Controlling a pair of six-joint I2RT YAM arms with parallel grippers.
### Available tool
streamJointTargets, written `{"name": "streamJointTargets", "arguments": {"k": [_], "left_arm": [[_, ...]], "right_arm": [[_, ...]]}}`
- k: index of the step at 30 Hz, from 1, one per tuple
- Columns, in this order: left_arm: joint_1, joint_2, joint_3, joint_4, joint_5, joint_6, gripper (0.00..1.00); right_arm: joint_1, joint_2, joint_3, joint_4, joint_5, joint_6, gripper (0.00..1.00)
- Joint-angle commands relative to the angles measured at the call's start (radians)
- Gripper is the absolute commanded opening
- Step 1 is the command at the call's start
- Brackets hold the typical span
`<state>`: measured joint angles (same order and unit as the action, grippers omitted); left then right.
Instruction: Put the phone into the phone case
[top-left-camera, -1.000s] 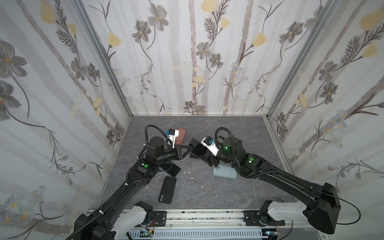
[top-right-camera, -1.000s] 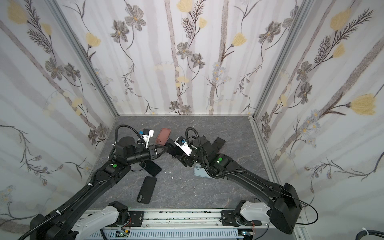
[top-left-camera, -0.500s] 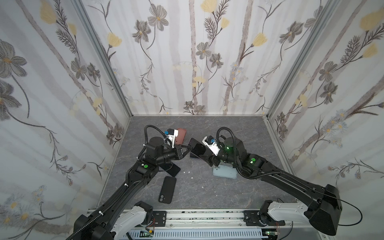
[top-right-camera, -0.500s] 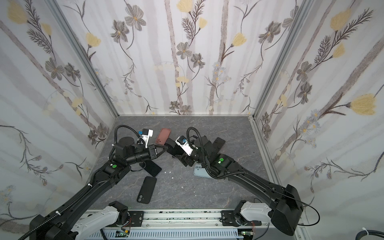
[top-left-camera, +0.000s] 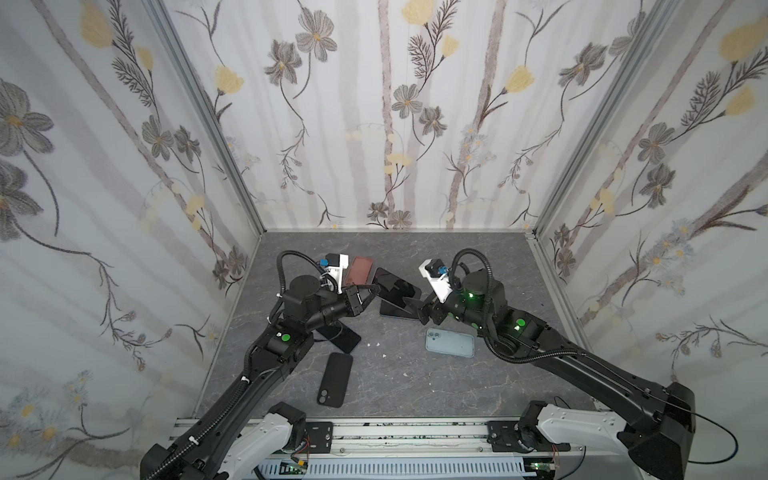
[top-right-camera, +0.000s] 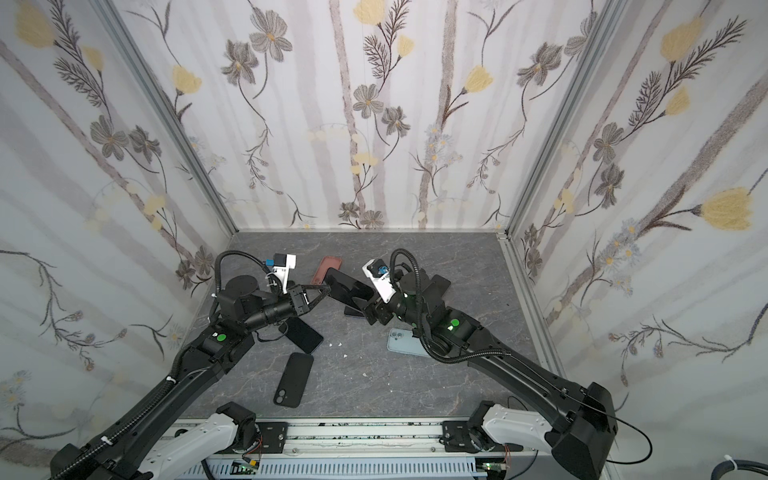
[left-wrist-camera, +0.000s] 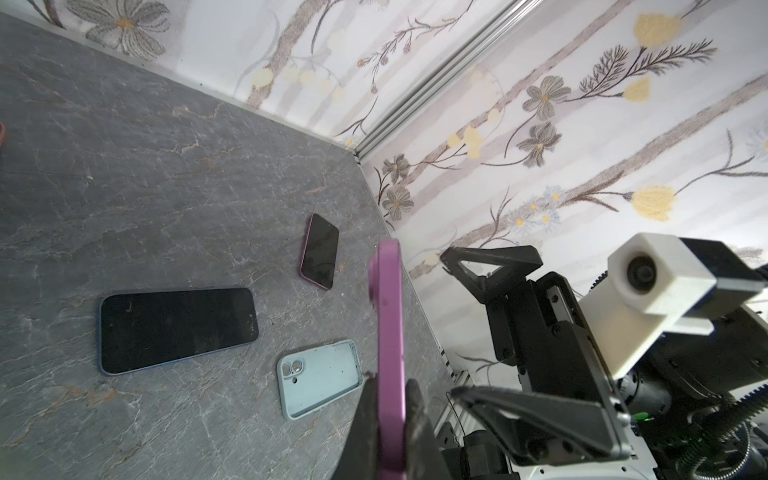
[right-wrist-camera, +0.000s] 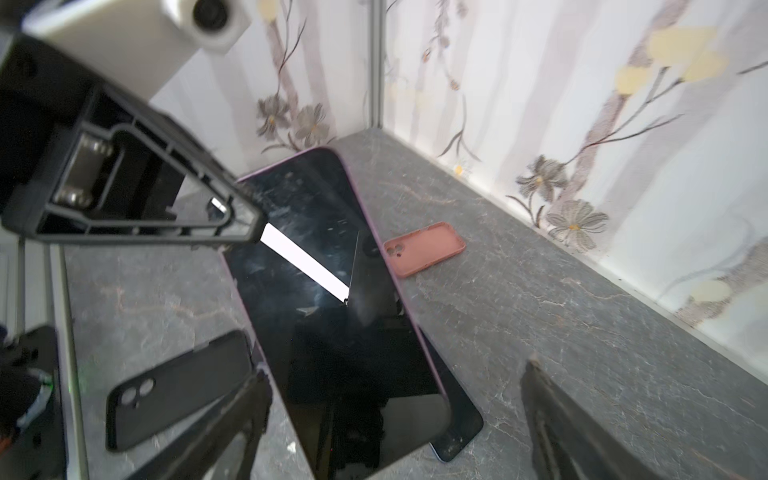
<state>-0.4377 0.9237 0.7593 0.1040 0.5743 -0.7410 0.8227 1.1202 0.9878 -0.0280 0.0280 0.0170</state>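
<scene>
A phone with a purple edge and dark screen (top-left-camera: 394, 286) (top-right-camera: 345, 286) (right-wrist-camera: 332, 291) hangs tilted above the floor. My left gripper (top-left-camera: 375, 289) (top-right-camera: 326, 289) (left-wrist-camera: 390, 386) is shut on one end of it. Its other end lies between the spread fingers of my right gripper (top-left-camera: 415, 309) (top-right-camera: 368, 309) (right-wrist-camera: 395, 415) (left-wrist-camera: 453, 322), which stands open, and no pad visibly touches it. Three empty cases lie on the floor: a light blue case (top-left-camera: 449, 343) (left-wrist-camera: 318, 376), a black case (top-left-camera: 334, 384) (right-wrist-camera: 166, 407) and a pink-brown case (top-left-camera: 360, 269) (right-wrist-camera: 424, 249).
A blue-edged phone (top-left-camera: 397, 313) (left-wrist-camera: 176, 328) lies flat under the held one. A black phone (top-left-camera: 343, 336) rests by the left arm. Another purple-edged phone (left-wrist-camera: 320, 251) (top-right-camera: 436, 286) lies behind the right arm. Flowered walls close three sides of the grey floor (top-left-camera: 457, 266).
My right gripper's jaws have spread wider around the phone's end. The left gripper keeps its hold and has barely moved.
</scene>
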Motion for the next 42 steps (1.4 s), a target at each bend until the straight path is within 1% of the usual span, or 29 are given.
{"name": "streamJointTargets", "arguments": {"k": [1,3,5,8,14,17,20,25,28,31,35,38,42], "left_arm": [[0.003,-0.028,0.011,0.206,-0.038,-0.074,0.00],[0.004,-0.046,0.006,0.283,-0.048,-0.102,0.00],[0.006,-0.062,-0.003,0.363,-0.064,-0.127,0.00],[0.005,-0.068,-0.008,0.476,-0.069,-0.157,0.00],[0.006,-0.049,-0.021,0.672,-0.023,-0.234,0.00],[0.005,-0.038,-0.023,0.716,-0.013,-0.261,0.00],[0.006,-0.034,-0.026,0.730,-0.002,-0.267,0.00],[0.004,-0.033,-0.031,0.725,0.011,-0.270,0.00],[0.005,-0.034,-0.040,0.725,0.013,-0.278,0.00],[0.004,-0.035,-0.049,0.735,0.020,-0.290,0.00],[0.005,-0.033,-0.053,0.737,0.034,-0.292,0.00],[0.004,-0.032,-0.057,0.735,0.038,-0.291,0.00],[0.004,-0.032,-0.057,0.725,0.034,-0.286,0.00]], "right_arm": [[-0.053,-0.071,-0.032,0.167,0.093,0.306,0.95],[-0.093,-0.103,-0.057,0.208,0.049,0.438,0.92],[-0.128,-0.117,-0.067,0.236,-0.020,0.533,0.89],[-0.167,-0.102,-0.053,0.282,-0.175,0.643,0.85],[-0.171,-0.025,0.010,0.355,-0.394,0.729,0.80],[-0.170,0.007,0.023,0.414,-0.494,0.760,0.75],[-0.170,0.027,0.024,0.474,-0.563,0.788,0.69],[-0.166,0.036,0.020,0.549,-0.623,0.818,0.55],[-0.164,0.037,0.020,0.585,-0.644,0.827,0.50],[-0.162,0.038,0.020,0.604,-0.653,0.833,0.48],[-0.162,0.040,0.020,0.620,-0.663,0.840,0.39],[-0.161,0.039,0.018,0.623,-0.663,0.843,0.29],[-0.161,0.035,0.013,0.619,-0.659,0.842,0.18]]}}
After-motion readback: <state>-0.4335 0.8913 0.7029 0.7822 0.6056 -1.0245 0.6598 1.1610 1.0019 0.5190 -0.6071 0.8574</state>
